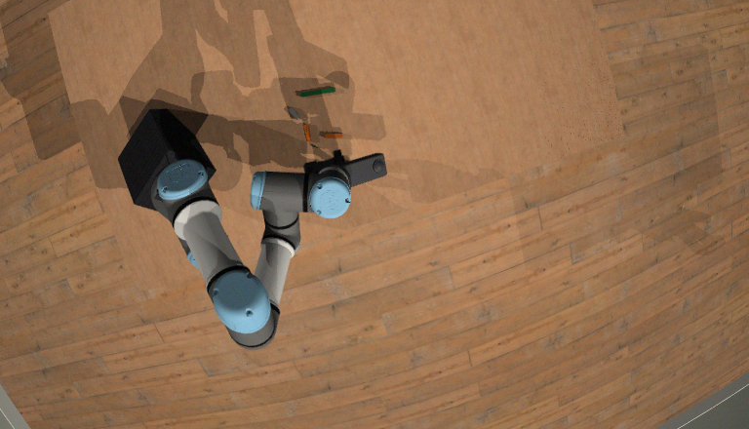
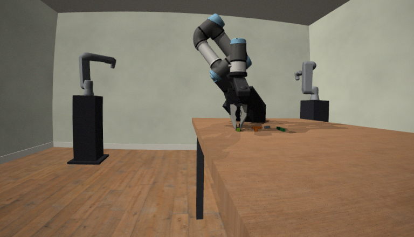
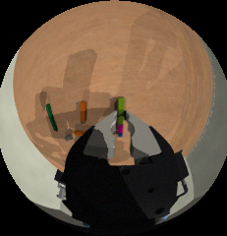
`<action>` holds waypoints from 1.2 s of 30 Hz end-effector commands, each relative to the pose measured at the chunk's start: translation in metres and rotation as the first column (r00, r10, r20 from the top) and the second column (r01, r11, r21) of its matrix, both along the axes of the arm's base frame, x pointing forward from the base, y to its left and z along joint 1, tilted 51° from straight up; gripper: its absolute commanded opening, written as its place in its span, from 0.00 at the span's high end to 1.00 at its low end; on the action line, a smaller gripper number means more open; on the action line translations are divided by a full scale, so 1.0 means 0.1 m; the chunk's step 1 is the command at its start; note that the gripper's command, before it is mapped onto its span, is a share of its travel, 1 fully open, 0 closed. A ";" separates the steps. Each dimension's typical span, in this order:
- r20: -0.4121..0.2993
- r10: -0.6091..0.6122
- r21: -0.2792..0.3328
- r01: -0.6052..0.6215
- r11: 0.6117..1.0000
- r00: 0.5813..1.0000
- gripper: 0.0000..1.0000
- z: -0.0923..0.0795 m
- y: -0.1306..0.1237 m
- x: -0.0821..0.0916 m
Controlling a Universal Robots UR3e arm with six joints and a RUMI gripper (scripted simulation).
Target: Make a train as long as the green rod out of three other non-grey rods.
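My gripper (image 1: 338, 156) (image 2: 237, 127) (image 3: 121, 115) was nearly closed, its fingertips gripping the sides of the lime rectangular rod (image 2: 238, 129) (image 3: 121, 103) at the table top (image 1: 469, 71) (image 2: 305, 161) (image 3: 142, 59). Behind it, in line, lay the short magenta rod (image 3: 120, 128) and tiny blue rod (image 3: 120, 134); I couldn't tell whether every end touched. Apart from these lay two orange rods, the small grey rod (image 1: 293, 112) (image 2: 267, 127) (image 3: 69, 138) and the long dark-green rod (image 1: 317, 92) (image 2: 280, 129) (image 3: 51, 117).

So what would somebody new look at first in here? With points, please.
Probably the big robot arm (image 1: 243, 300) (image 2: 210, 30), bent high over the table. Next, the bright lime rod (image 2: 238, 129) (image 3: 121, 104) by the gripper's fingertips, and the green rod (image 1: 317, 92) (image 2: 281, 129) (image 3: 51, 117) lying apart, beyond the orange ones.
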State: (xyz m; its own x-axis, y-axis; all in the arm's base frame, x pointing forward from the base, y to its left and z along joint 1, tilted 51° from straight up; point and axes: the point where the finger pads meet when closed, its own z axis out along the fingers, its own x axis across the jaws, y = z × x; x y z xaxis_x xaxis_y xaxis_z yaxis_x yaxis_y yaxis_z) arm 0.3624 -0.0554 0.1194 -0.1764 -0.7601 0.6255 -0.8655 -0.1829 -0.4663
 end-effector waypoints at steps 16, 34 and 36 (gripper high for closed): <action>0.006 0.003 0.000 -0.003 1.000 1.000 1.00 0.01 0.00 0.01; 0.006 0.003 0.000 -0.003 1.000 1.000 0.97 0.01 0.00 0.01; 0.006 0.003 0.000 -0.003 1.000 1.000 0.94 0.01 0.00 0.01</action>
State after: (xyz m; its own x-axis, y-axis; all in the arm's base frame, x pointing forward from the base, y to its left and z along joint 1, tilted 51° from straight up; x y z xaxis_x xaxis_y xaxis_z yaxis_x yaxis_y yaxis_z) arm 0.3636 -0.0552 0.1208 -0.1782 -0.7603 0.6247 -0.8622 -0.1853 -0.4714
